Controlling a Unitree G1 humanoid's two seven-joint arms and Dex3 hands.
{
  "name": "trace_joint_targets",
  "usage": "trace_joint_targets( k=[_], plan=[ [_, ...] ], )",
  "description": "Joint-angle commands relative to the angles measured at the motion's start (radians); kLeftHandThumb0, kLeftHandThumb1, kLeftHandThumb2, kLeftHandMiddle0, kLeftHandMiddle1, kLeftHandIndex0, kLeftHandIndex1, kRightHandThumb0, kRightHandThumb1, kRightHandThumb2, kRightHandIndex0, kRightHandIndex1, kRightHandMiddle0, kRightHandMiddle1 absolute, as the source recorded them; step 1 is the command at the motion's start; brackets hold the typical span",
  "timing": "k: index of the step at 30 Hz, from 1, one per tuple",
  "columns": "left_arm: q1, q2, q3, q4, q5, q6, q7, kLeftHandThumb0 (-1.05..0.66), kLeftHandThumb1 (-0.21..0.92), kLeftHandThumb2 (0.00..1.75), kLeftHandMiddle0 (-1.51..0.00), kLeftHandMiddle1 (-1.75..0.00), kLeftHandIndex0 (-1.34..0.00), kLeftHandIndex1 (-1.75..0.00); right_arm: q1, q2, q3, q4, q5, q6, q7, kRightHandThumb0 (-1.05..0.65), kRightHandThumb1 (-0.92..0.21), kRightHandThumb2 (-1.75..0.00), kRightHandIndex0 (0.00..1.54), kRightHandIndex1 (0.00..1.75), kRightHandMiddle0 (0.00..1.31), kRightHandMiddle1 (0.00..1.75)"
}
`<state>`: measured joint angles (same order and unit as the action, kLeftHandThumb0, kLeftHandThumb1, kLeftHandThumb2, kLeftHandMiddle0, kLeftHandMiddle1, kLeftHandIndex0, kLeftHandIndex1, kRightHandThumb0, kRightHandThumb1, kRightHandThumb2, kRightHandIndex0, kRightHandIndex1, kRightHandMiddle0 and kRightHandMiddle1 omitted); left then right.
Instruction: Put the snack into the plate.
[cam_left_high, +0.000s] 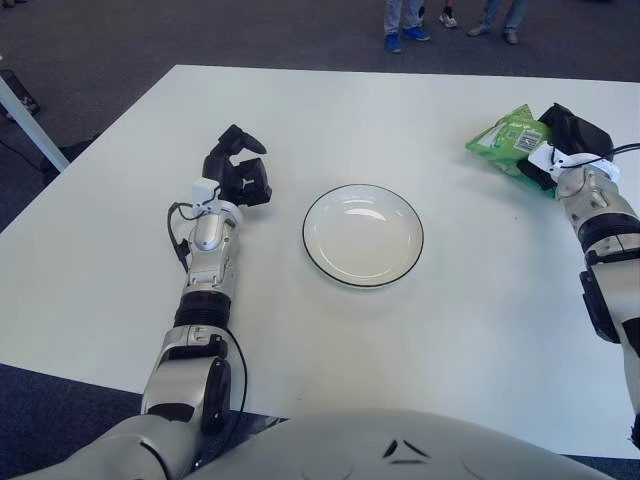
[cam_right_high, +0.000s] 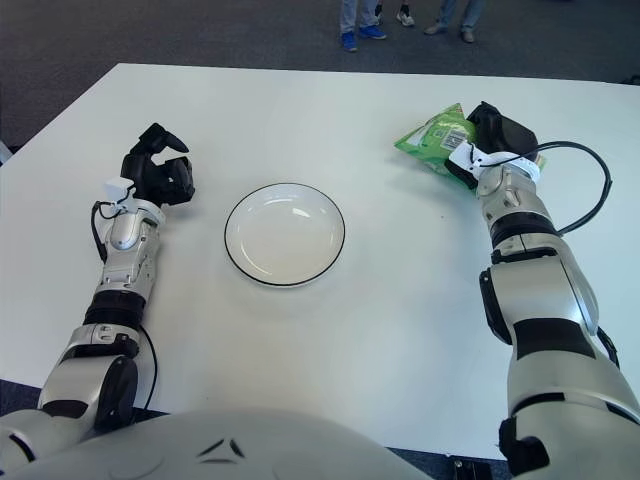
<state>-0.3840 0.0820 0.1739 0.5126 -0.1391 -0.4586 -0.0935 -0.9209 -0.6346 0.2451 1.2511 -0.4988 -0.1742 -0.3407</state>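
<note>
The snack, a green crinkled bag (cam_left_high: 508, 135), is at the table's far right, tilted with its barcode side up. My right hand (cam_left_high: 572, 135) sits at the bag's right end, its dark fingers curled onto the bag. A white plate with a thin dark rim (cam_left_high: 363, 240) stands in the middle of the table, well to the left of the bag and with nothing in it. My left hand (cam_left_high: 240, 172) shows left of the plate, fingers loosely relaxed and holding nothing.
The white table's far edge (cam_left_high: 400, 72) runs just beyond the bag. People's feet (cam_left_high: 405, 35) stand on the dark carpet past it. A black cable (cam_right_high: 590, 190) loops from my right wrist. A white post (cam_left_high: 20, 110) leans at far left.
</note>
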Motion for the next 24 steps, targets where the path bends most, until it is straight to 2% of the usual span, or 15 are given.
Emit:
trace_joint_targets(
  k=[1,14,24],
  plan=[
    [0.096,-0.028,0.001,0.056,-0.003,-0.007,-0.002,-0.47,0.34,1.29,-1.32,-1.75,-0.6,-1.75,0.023,0.037,-0.019,0.006,0.032,0.02,0.05,0.0,-0.05,-1.55,0.88,1.53,0.59,1.75],
    [0.086,-0.024,0.001,0.072,-0.005,-0.007,-0.004,-0.47,0.33,1.3,-1.33,-1.75,-0.6,-1.75,0.013,0.038,-0.102,-0.062,0.119,0.029,0.103,0.0,-0.06,-1.55,0.87,1.56,0.58,1.75],
    [0.082,-0.024,0.001,0.08,-0.005,-0.01,-0.003,-0.48,0.33,1.3,-1.33,-1.75,-0.6,-1.75,0.041,0.048,-0.194,-0.189,0.224,0.071,0.208,0.0,0.0,-1.61,0.91,1.56,0.62,1.75]
  ],
)
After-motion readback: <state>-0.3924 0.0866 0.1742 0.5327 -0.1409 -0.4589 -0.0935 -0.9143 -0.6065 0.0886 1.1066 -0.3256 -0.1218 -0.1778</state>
